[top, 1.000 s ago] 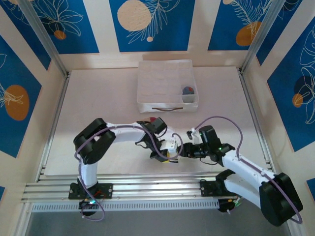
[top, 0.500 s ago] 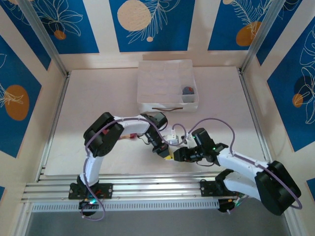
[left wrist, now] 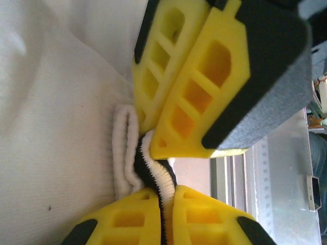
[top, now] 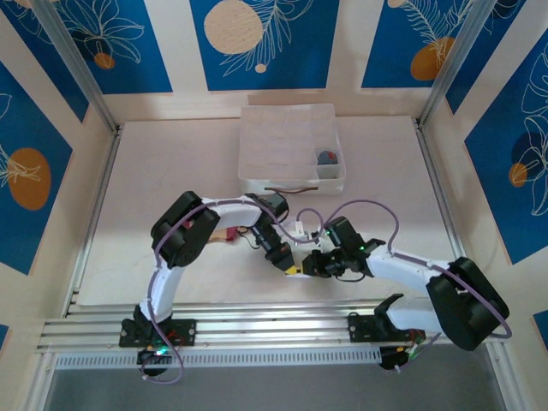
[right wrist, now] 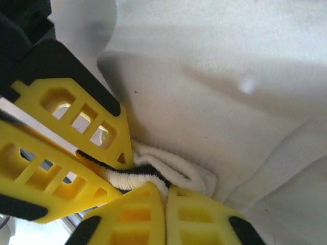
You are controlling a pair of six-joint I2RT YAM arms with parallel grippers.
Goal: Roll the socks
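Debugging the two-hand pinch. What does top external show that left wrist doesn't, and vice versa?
Top external: the compartment box with a grey sock bundled in a right-side compartment, a red sock beside the left arm, and how both arms are laid out.
Left wrist: the white sock, its black-striped ribbed cuff clamped in the left hand.
Both: the left hand and right hand meeting tip to tip.

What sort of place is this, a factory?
Probably a robot lab test booth: two arms bolted to an aluminium rail, a cloth-covered table, and blue printed wall panels.
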